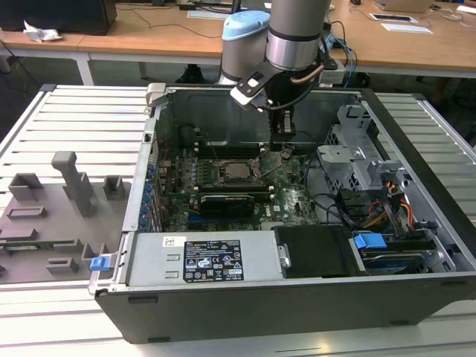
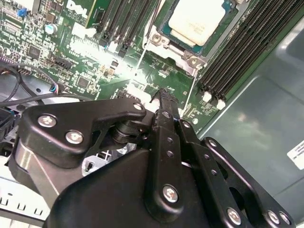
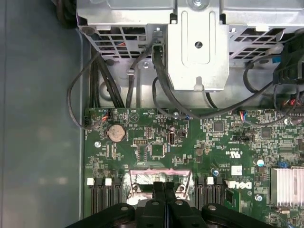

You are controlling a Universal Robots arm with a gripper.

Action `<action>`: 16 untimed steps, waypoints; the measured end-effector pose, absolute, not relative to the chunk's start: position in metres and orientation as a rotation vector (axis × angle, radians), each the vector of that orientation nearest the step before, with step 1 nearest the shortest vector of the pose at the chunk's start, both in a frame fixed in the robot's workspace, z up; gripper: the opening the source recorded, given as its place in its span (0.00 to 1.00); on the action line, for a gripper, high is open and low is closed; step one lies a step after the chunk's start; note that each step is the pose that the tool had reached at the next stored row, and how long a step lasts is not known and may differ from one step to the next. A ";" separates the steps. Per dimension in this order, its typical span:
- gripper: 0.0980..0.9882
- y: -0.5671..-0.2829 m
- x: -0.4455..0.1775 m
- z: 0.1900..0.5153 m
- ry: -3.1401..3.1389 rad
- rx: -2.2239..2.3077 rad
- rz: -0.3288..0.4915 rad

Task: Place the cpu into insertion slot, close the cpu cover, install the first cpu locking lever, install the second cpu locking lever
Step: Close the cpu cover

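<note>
gripper – hangs clenched, empty, at two o'clock off insertion slot | cpu – lies seated | best pressed slowly, squarely

The exterior view looks down from the front of the open computer case, the arm entering at twelve o'clock. Both wrist views ride close above the motherboard: the first wrist view faces straight down past the gripper, the second wrist view slants across its fingers. All three views share the board.
</note>
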State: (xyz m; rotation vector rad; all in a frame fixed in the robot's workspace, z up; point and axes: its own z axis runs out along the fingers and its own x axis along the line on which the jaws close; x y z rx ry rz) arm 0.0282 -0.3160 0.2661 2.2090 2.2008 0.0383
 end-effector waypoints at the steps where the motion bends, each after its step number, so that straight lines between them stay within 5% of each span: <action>1: 0.01 -0.316 0.030 0.266 2.201 2.209 0.038; 16: 0.01 -0.315 0.056 0.260 2.215 2.197 0.035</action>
